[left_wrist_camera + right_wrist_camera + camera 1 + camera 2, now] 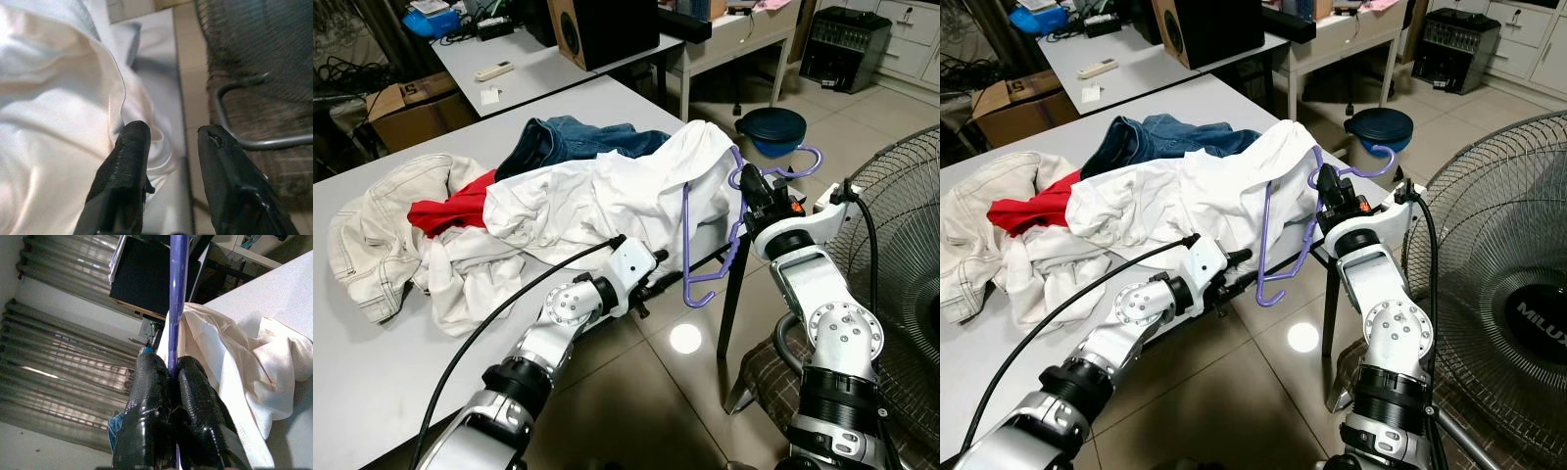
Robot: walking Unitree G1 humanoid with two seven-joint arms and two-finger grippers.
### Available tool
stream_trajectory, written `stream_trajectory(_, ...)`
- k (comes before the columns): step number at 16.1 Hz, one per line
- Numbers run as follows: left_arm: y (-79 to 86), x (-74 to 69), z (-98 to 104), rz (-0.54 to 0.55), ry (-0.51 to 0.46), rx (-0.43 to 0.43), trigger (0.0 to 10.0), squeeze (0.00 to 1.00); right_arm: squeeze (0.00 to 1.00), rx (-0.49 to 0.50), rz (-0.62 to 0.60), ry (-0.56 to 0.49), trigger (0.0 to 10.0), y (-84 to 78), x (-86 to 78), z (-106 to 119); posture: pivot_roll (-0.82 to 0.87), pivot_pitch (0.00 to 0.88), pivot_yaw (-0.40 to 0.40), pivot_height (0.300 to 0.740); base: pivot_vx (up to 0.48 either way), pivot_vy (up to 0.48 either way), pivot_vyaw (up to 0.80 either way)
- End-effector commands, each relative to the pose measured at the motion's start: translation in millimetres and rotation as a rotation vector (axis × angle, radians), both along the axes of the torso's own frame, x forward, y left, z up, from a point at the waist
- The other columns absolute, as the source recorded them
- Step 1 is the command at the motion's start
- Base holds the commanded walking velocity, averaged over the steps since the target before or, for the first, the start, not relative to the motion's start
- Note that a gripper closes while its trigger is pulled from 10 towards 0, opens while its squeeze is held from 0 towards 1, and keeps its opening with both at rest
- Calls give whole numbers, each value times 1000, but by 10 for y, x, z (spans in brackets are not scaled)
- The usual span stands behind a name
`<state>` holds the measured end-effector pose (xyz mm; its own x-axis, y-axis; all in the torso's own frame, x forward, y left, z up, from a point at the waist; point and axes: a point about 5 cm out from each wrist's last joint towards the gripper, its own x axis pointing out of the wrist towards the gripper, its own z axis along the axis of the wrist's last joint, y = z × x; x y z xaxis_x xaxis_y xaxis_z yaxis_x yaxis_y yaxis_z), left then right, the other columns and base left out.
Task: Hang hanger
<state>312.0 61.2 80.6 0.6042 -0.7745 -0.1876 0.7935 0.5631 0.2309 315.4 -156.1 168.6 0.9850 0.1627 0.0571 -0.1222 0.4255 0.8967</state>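
Nearest the camera, the left gripper (646,279) lay low at about six o'clock with its fingers (128,161) spread apart, grasping nothing, their tips right against the hem of the white shirt (607,201) at the table's (372,362) near edge. At four o'clock the right gripper (751,186) was clamped tight on the purple hanger (736,227), which was tipped off level: its hook arced out toward the fan (901,245) at three o'clock while one shoulder dipped below the table edge. Part of the hanger seemed tucked under the shirt's corner.

The step in hand looked like threading the hanger into the shirt; the next move would likely call for the left gripper to pinch the cloth and steady it while the right eased the hanger further in.

Farther off, a red garment (450,208), cream trousers (372,235) and jeans (563,142) crowded ten to twelve o'clock, and the fan guard hemmed in the right arm's swing.
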Motion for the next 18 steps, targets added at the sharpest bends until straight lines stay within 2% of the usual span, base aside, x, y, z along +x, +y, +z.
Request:
stream_trajectory(1,68,44,17,29,-20,23,0,0,0,5,2,-39,10000,29,4,95,-144,0,160,740,0,0,0)
stream_trajectory(4,84,53,-34,61,-23,61,0,0,0,3,5,-37,10000,32,7,94,-148,0,157,740,0,0,0)
stream_trajectory(9,58,74,-61,74,-28,76,0,0,0,-2,4,-39,10000,24,10,99,-156,0,158,740,0,0,0)
stream_trajectory(14,37,92,-44,68,-36,66,0,0,0,-1,-2,-40,10000,14,20,104,-151,0,159,740,0,0,0)
stream_trajectory(18,138,102,31,17,-52,34,0,0,0,1,-3,-43,10000,16,36,109,-144,0,160,740,0,0,0)
